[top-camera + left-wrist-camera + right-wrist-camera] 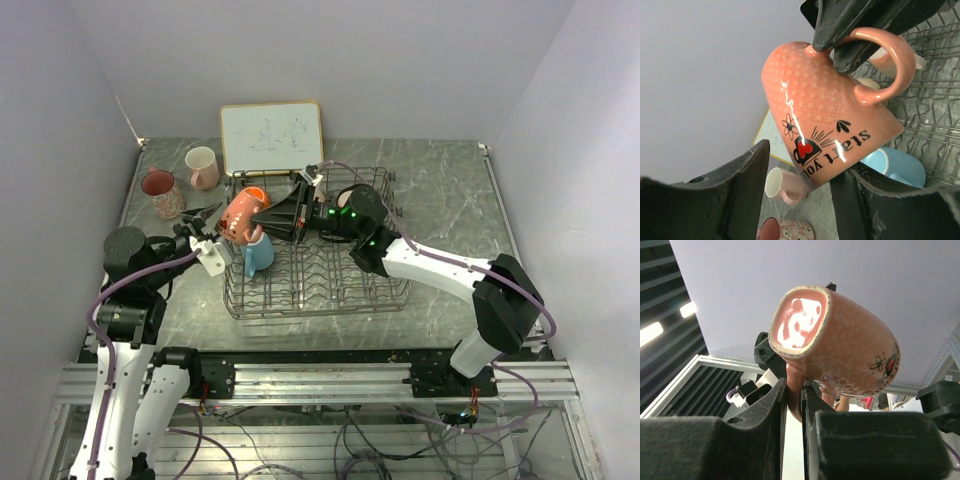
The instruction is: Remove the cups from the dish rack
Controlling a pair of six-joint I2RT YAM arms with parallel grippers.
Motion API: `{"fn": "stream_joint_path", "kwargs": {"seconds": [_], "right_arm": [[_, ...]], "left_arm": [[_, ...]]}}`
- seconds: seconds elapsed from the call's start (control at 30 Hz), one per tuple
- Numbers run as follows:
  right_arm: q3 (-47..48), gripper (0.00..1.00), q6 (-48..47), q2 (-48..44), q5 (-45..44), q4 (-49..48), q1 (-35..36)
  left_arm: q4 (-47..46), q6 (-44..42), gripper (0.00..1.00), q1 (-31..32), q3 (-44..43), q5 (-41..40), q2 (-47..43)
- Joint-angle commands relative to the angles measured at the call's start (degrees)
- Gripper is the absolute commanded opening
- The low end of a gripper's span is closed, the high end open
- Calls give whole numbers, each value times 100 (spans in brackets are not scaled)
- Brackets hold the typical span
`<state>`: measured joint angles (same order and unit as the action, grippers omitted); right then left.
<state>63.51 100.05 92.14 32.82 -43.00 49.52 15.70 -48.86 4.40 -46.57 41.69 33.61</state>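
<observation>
A salmon mug (pixel 240 215) printed with a heart and black letters hangs tilted in the air over the left edge of the dark wire dish rack (pixel 330 285). My right gripper (pixel 275 215) is shut on its handle (pixel 796 385). My left gripper (pixel 215 228) is open, and its jaws stand wide on either side of the mug's open end (pixel 825 115). A light blue mug (pixel 258 255) lies in the rack below. An orange mug (pixel 256 194) sits at the rack's far left corner.
A pale pink mug (pixel 202 167) and a patterned pink mug (pixel 163 193) stand on the table left of the rack. A wood-framed whiteboard (pixel 271 137) leans behind them. Grey walls close in the table on three sides.
</observation>
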Motion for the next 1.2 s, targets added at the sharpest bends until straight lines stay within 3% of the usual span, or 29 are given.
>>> {"fn": "stream_joint_path", "kwargs": {"seconds": [0.0, 0.1, 0.2, 0.33, 0.43, 0.57, 0.77, 0.97, 1.17], "right_arm": [[165, 0, 222, 298, 209, -470, 241], [338, 0, 223, 450, 250, -375, 316], [256, 0, 250, 485, 195, -253, 335], [45, 0, 383, 504, 103, -291, 328], [42, 10, 340, 577, 183, -213, 313], [11, 48, -13, 541, 301, 325, 102], [-61, 80, -1177, -27, 6, 2041, -411], [91, 90, -2346, -410, -489, 3558, -752], [99, 92, -3406, -767, -1276, 4823, -931]], "left_arm": [[-326, 353, 60, 43, -176, 251, -103], [-513, 590, 58, 43, -144, 269, -171], [-603, 709, 49, 43, -164, 232, -219], [-389, 559, 24, 43, -163, 107, -274], [31, 333, 8, 43, -239, -33, -238], [659, 438, 7, 45, -555, -931, 263], [1693, 925, 7, 35, -1607, -3166, 1899], [2802, 1771, 7, -6, -2724, -4432, 4034], [3068, 2369, 7, -350, -3763, -4579, 5546]]}}
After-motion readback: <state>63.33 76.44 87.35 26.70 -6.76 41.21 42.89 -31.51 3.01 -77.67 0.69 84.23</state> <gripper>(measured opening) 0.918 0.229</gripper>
